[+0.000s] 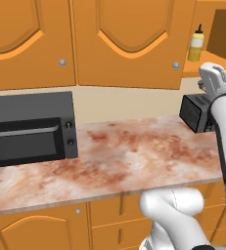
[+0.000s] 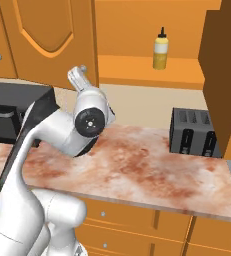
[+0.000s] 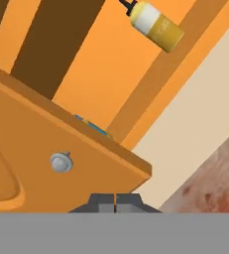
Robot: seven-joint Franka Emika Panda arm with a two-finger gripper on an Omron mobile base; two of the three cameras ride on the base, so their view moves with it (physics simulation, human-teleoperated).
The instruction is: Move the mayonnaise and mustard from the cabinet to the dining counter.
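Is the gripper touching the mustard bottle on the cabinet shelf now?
Apart. In the right base view the mustard bottle stands alone on the shelf, while the gripper, jaws shut, is far left by the partly open door's knob.

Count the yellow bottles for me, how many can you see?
1. The mustard stands upright on the shelf inside the open cabinet, above the toaster. More could hide behind the doors.
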